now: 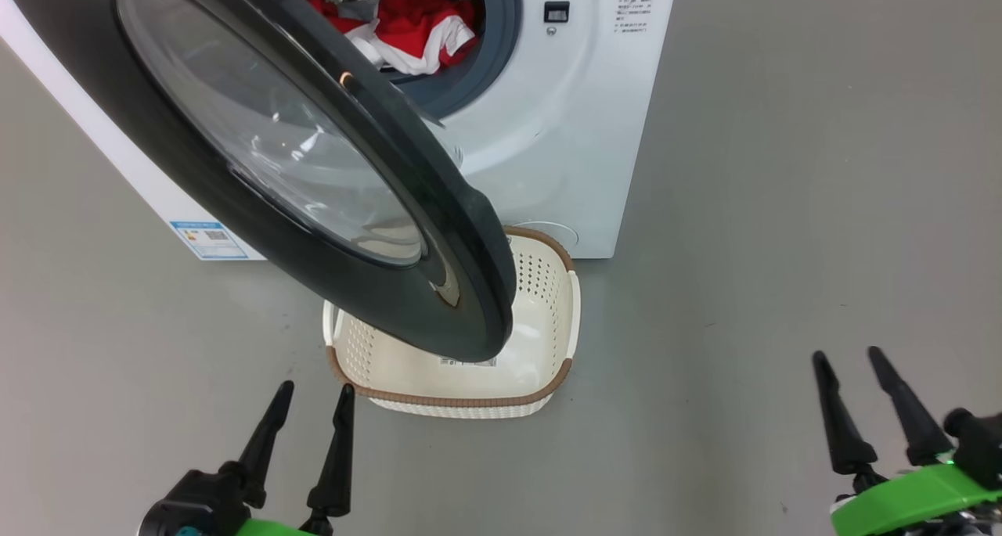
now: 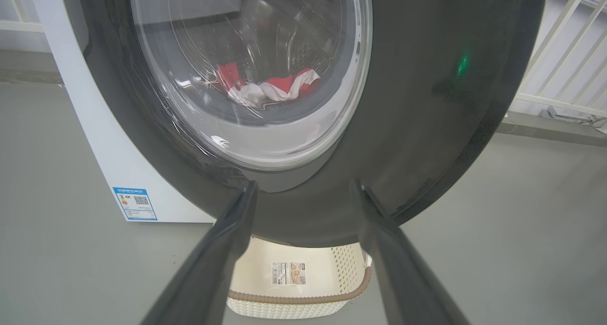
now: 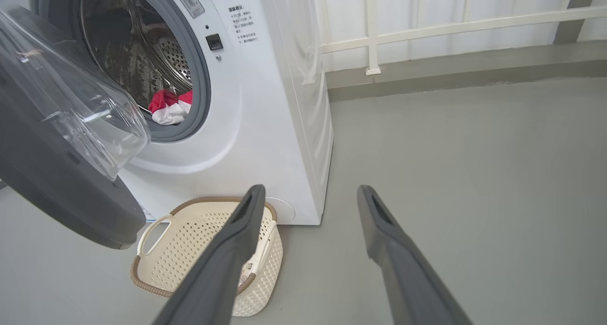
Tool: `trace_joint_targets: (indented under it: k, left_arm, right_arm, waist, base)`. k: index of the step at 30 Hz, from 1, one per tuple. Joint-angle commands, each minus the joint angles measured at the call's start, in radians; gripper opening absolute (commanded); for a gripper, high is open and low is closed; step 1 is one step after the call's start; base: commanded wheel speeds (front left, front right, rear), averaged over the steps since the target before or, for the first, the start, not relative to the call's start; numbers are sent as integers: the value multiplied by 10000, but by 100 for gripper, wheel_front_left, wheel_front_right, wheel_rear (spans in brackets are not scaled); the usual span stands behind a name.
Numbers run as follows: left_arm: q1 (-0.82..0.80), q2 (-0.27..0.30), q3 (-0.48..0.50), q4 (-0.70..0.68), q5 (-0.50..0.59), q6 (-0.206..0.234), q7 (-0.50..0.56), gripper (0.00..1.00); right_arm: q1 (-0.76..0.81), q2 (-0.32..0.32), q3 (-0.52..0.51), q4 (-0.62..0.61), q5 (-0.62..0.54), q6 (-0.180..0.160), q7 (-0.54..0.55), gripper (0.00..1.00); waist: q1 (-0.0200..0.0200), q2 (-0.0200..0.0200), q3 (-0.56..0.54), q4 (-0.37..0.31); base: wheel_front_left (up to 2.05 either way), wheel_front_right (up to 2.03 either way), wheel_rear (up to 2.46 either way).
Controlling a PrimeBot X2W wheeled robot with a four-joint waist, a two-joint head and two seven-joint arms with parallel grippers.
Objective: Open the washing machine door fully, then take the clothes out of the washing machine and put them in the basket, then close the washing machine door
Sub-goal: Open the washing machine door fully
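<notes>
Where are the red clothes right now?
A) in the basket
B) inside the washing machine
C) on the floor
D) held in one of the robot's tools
B: the clothes lie in the drum of the washing machine, and what shows of the basket has no fabric in it.

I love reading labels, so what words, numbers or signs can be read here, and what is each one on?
Nothing is clear enough to quote.
Blue label low on the washing machine: a square code shows, but the print is too small.
Dark printed lines on the machine's front, right of the drum opening: too blurred.
Paper label on the basket bottom: too small.
</notes>
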Motion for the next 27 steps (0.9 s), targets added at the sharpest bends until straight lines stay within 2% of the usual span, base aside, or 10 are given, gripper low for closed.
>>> trace_joint_targets:
  k: [1,5,9,27]
  left_arm:
    - [-143,112,359,-195,-5,-36,-92,100]
    - [-127,112,351,-187,-28,-44,-92,100]
    - [-89,112,358,-191,-42,-46,-92,100]
    - [-108,112,347,-184,-68,-48,-92,100]
  right_arm:
    - [119,16,-78,-404,-221,75,-92,100]
    - [530,484,-635,-839,-948,75,-92,100]
    - [855,663,-720,-858,-1381,75,-93,100]
    - [851,788,-724,-904,-1468,75,-93,100]
  waist:
    - [0,0,-10,-6]
    - [0,0,-57,11]
    - [0,0,-95,19]
    - [0,0,-45,25]
  base:
    - [0,0,0]
    - [0,0,0]
    - [0,0,0]
    - [0,0,0]
